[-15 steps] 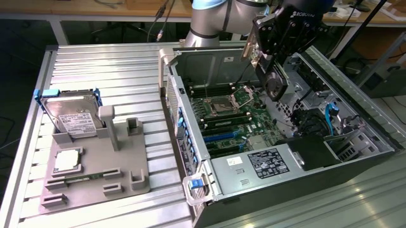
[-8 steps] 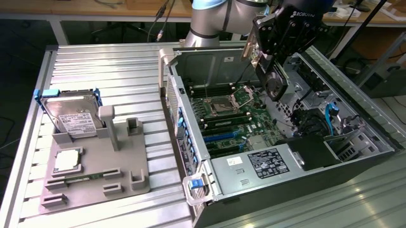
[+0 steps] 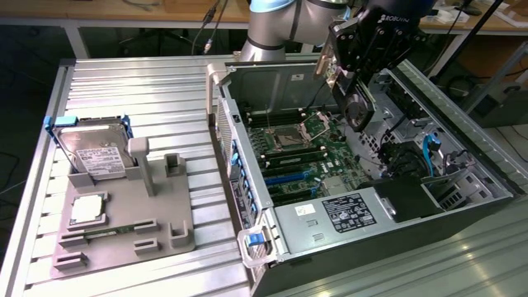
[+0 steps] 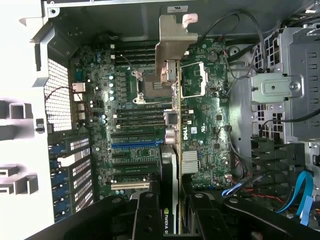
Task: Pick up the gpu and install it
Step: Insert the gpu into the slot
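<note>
Between the fingers of your gripper (image 4: pixel 172 216), clamped edge-on, hangs the gpu (image 4: pixel 169 165), over the motherboard (image 4: pixel 130 100) of the open case (image 3: pixel 330 216). Judge it light, stiff, fragile; its board edges suit gripping.

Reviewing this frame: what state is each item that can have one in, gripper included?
Dark graphics card with silvery end bracket: held on edge above the green motherboard, not seated.
Black robot gripper: shut on the card.
Grey tower computer case: on its side, side panel off.
Silver hard drive with white label: propped in the grey holder.
</note>
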Robot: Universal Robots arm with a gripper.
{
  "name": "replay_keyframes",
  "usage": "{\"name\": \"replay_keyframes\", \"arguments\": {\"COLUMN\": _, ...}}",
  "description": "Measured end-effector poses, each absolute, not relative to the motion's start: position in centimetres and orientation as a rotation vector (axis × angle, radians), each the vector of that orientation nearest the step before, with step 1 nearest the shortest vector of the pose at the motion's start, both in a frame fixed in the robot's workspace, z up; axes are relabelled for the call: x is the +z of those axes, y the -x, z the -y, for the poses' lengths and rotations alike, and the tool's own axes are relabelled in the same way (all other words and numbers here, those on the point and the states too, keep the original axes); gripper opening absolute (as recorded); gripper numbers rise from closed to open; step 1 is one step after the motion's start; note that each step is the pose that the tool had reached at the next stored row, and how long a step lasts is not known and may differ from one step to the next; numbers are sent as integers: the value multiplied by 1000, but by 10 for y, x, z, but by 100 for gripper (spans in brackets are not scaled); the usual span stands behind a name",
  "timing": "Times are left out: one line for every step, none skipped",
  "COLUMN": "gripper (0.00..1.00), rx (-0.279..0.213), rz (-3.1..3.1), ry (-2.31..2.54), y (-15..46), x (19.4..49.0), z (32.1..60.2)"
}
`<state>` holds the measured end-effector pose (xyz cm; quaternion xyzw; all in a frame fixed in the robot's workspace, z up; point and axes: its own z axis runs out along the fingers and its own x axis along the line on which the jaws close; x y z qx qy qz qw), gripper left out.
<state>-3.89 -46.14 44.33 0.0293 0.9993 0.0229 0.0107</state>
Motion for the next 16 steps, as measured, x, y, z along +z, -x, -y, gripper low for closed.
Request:
{"name": "replay_keyframes", "arguments": {"gripper": 27, "rx": 71, "rz": -3118, "ry": -83, "y": 39, "x": 443, "z": 461}}
{"name": "replay_keyframes", "arguments": {"gripper": 27, "rx": 72, "rz": -3119, "ry": -74, "y": 39, "x": 443, "z": 461}}
{"name": "replay_keyframes", "arguments": {"gripper": 27, "rx": 72, "rz": -3119, "ry": -62, "y": 39, "x": 443, "z": 461}}
{"name": "replay_keyframes", "arguments": {"gripper": 27, "rx": 72, "rz": -3120, "ry": -51, "y": 39, "x": 443, "z": 461}}
{"name": "replay_keyframes", "arguments": {"gripper": 27, "rx": 72, "rz": -3120, "ry": -36, "y": 39, "x": 443, "z": 461}}
{"name": "replay_keyframes", "arguments": {"gripper": 27, "rx": 72, "rz": -3120, "ry": -25, "y": 39, "x": 443, "z": 461}}
{"name": "replay_keyframes", "arguments": {"gripper": 27, "rx": 72, "rz": -3120, "ry": -16, "y": 39, "x": 443, "z": 461}}
{"name": "replay_keyframes", "arguments": {"gripper": 27, "rx": 72, "rz": -3121, "ry": -9, "y": 39, "x": 443, "z": 461}}
{"name": "replay_keyframes", "arguments": {"gripper": 27, "rx": 72, "rz": -3121, "ry": -2, "y": 39, "x": 443, "z": 461}}
{"name": "replay_keyframes", "arguments": {"gripper": 27, "rx": 72, "rz": -3121, "ry": 1, "y": 39, "x": 443, "z": 461}}
{"name": "replay_keyframes", "arguments": {"gripper": 27, "rx": 72, "rz": -3121, "ry": 1, "y": 39, "x": 443, "z": 461}}
{"name": "replay_keyframes", "arguments": {"gripper": 27, "rx": 72, "rz": -3121, "ry": 2, "y": 39, "x": 443, "z": 461}}
{"name": "replay_keyframes", "arguments": {"gripper": 27, "rx": 72, "rz": -3121, "ry": 2, "y": 39, "x": 443, "z": 461}}
{"name": "replay_keyframes", "arguments": {"gripper": 27, "rx": 72, "rz": -3121, "ry": 2, "y": 39, "x": 443, "z": 461}}
{"name": "replay_keyframes", "arguments": {"gripper": 27, "rx": 72, "rz": -3121, "ry": 2, "y": 39, "x": 443, "z": 461}}
{"name": "replay_keyframes", "arguments": {"gripper": 27, "rx": 72, "rz": -3121, "ry": 2, "y": 39, "x": 443, "z": 461}}
